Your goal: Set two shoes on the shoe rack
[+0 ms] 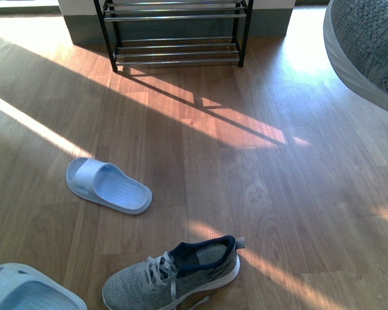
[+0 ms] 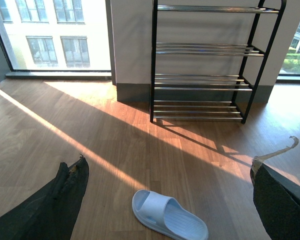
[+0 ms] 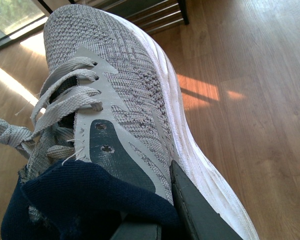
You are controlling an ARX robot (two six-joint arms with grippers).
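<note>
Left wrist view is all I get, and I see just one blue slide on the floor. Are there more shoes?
Observer: Yes, a grey sneaker lies on the floor, nearer the robot than that slide.
Operator: Where's its twin?
Observer: The right tool holds the other grey sneaker off the floor.
Operator: Is there another slide?
Observer: A second blue slide sits at the robot's near left.
</note>
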